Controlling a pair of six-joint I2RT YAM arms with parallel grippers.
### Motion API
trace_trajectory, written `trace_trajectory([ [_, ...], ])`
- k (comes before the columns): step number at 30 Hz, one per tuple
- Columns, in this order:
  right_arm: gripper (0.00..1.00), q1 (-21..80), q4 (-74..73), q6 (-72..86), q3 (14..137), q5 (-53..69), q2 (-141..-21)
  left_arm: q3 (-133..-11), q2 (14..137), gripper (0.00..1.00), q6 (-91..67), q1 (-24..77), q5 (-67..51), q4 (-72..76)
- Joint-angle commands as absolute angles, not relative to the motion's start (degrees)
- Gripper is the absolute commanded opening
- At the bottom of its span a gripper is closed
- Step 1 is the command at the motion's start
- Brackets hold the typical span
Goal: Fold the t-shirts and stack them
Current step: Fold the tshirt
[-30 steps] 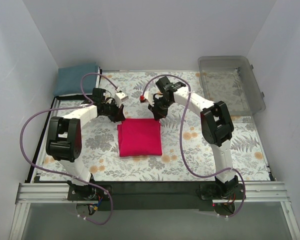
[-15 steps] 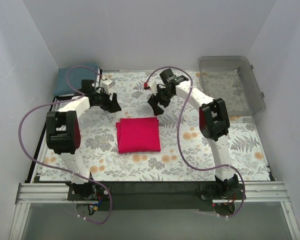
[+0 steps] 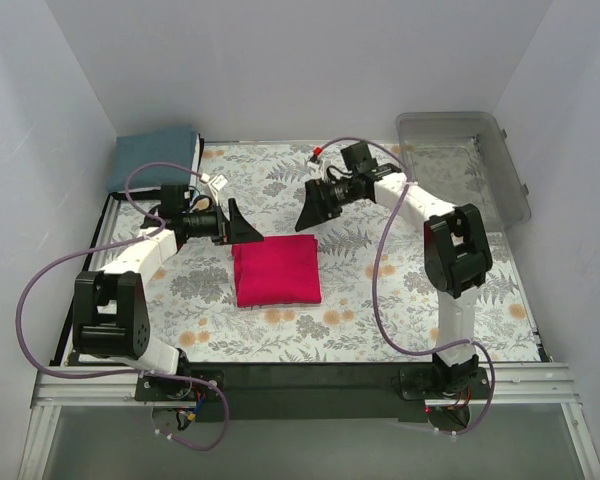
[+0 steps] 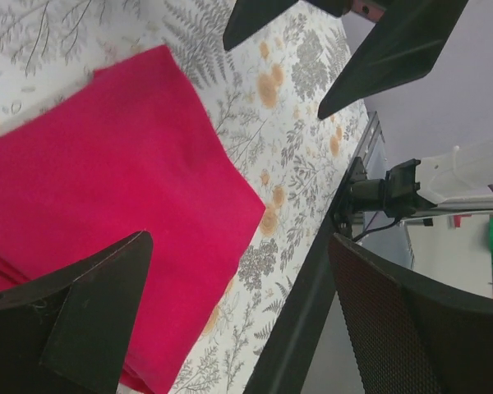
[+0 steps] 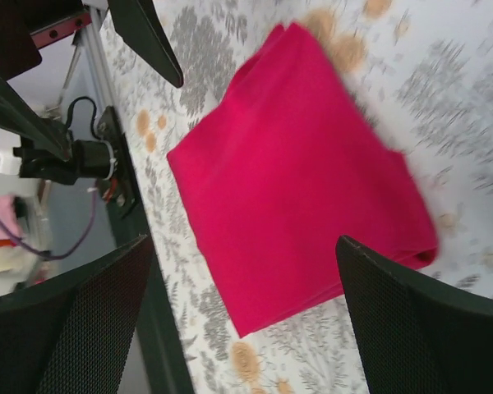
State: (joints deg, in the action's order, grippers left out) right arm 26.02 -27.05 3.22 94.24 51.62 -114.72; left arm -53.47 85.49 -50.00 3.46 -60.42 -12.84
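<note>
1. Top external: the crimson-pink t-shirt (image 3: 276,270) lies folded square in the middle of the table (image 3: 500,290). The teal-blue t-shirt (image 3: 155,157) sits folded in the far left corner, well apart from it. Your left gripper (image 3: 242,222) and right gripper (image 3: 310,208) hover just past the pink square's far edge, both spread wide and empty. Stacking looks like what remains, and it means a long carry. Pinch one edge only and the soft cloth will likely sag and unfold on the way.
2. Left wrist: your jaws stand wide with nothing between them, the pink square below. The other arm's fingers (image 4: 394,49) show close by. Bring both arms to that same edge and they could clash.
3. Right wrist: these jaws also gape, empty, above the square. Its layered edges meet at one corner. Catch just the top layer and the fold will probably peel open.
</note>
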Motion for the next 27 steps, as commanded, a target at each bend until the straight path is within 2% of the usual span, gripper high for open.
trace_trajectory([
  [1,0.98,26.89,-21.28,10.89,89.84,56.77,-117.15,-50.98,83.68,0.86,-56.25,2.99,-58.81,-11.08],
  [5,0.98,28.03,-18.11,12.47,88.07,58.09,-120.31,-49.48,86.74,0.67,-59.93,3.34,-64.24,-5.72],
  [8,0.98,28.82,-16.88,13.62,88.07,59.15,-122.78,-49.4,90.52,0.61,-62.92,4.74,-65.39,-3.08],
  [10,0.98,29.09,-16.18,14.67,88.15,58.63,-123.66,-49.31,93.42,0.66,-64.68,5.27,-63.21,-1.68],
  [11,0.98,29.09,-16.0,15.03,88.15,58.36,-124.18,-49.39,94.99,0.71,-65.3,5.27,-61.89,-1.67],
  [14,0.98,28.48,-16.17,15.47,87.98,55.29,-127.34,-49.92,101.32,0.8,-66.36,4.75,-59.6,-1.14],
  [15,0.98,28.04,-16.26,15.38,87.8,54.5,-129.18,-50.44,104.12,0.86,-66.01,4.57,-58.89,-1.06],
  [21,0.98,24.17,-19.94,11.61,94.54,47.39,-133.51,-61.95,116.35,0.95,-62.76,3.08,-58.45,-5.35],
  [23,0.98,23.03,-20.74,10.03,96.49,46.59,-131.15,-65.11,116.02,0.95,-60.31,2.81,-60.11,-9.57],
  [27,0.98,22.59,-20.41,11.24,95.99,51.48,-121.58,-61.46,103.67,0.96,-58.97,2.81,-65.45,-13.18],
])
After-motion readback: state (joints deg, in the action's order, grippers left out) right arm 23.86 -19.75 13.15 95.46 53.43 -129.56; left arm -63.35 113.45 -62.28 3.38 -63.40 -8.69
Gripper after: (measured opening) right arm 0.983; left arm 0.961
